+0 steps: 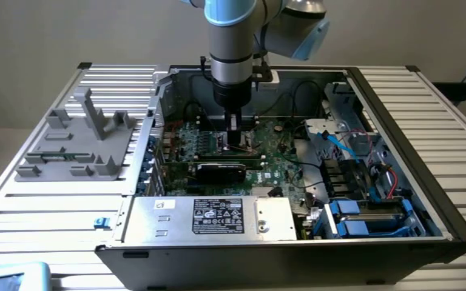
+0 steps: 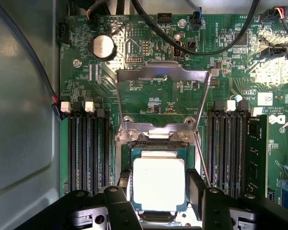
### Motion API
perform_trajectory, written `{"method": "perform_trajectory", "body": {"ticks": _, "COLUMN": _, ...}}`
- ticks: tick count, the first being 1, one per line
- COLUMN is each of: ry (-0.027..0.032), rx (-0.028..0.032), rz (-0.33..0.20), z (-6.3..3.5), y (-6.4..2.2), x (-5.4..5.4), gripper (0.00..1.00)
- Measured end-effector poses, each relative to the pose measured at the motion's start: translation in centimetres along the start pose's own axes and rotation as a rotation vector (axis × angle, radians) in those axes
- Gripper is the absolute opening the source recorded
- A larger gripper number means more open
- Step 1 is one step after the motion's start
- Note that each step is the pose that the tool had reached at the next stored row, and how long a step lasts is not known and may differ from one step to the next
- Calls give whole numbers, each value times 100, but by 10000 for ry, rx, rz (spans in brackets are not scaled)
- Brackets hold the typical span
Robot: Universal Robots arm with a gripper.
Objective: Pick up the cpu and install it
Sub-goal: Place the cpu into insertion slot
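The cpu [image 2: 158,182], a small square chip with a shiny silver top, lies flat in the dark socket [image 2: 152,144] on the green motherboard. My gripper [image 2: 159,189] straddles it, one black finger [image 2: 125,184] against each of two opposite edges, so it is shut on the cpu. The socket's metal load frame [image 2: 163,74] is swung up and open behind the chip, and its thin lever [image 2: 202,158] stands free beside it. In the exterior view my gripper [image 1: 235,143] reaches straight down into the open computer case [image 1: 395,151]. Whether the chip is fully seated I cannot tell.
Memory slots [image 2: 89,148] flank the socket on both sides, and black cables [image 2: 182,40] run above it. A black card [image 1: 221,171] and the silver power supply [image 1: 209,218] sit nearer the camera. A grey fixture [image 1: 79,145] stands on the slatted table at the exterior view's left.
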State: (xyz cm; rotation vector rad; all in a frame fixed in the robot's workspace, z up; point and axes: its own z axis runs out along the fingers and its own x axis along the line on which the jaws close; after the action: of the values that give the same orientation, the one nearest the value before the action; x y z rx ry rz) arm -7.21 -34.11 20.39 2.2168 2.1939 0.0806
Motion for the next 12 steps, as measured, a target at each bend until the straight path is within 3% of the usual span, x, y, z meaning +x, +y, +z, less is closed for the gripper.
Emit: {"method": "perform_trajectory", "body": {"ticks": 12, "ry": 29, "rx": 0, "rz": 28, "z": 14, "y": 4, "x": -21, "gripper": 55}}
